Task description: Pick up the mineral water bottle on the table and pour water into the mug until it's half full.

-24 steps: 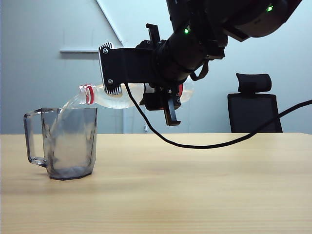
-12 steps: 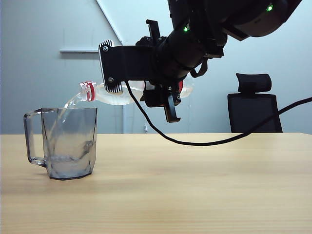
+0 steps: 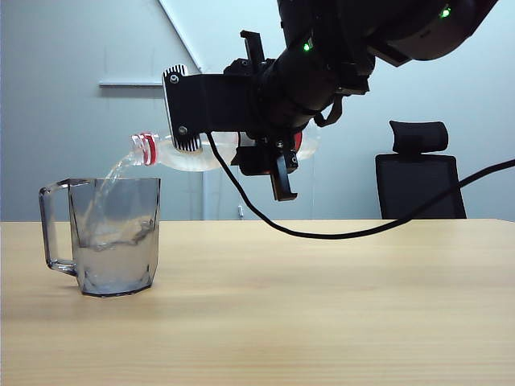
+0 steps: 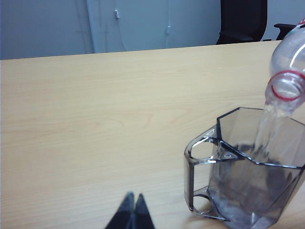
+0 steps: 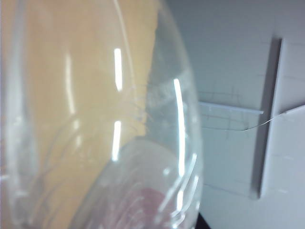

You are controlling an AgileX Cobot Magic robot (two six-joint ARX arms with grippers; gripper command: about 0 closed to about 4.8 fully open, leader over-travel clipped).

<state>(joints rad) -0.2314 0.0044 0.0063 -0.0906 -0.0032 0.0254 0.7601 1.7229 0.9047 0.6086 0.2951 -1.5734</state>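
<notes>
Water [image 3: 109, 261] risen in mug [image 3: 103, 237]; right end effector [image 3: 241, 145] clamps bottle [image 3: 181, 157]; left end effector [image 4: 131, 214] together.

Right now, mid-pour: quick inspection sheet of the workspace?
Surface: wood-grain table, no spill seen.
Job's things: mineral water bottle held roughly level, neck toward the mug; water streaming in, level below half.
Clutter: nothing seen.
Grippers: right gripper shut on the bottle above the table; left gripper shut, tips together, low beside the mug's handle, holding nothing.
Cables: black cable hangs from the right arm just above the table.
Surroundings: office chair behind the table, pale wall.
</notes>
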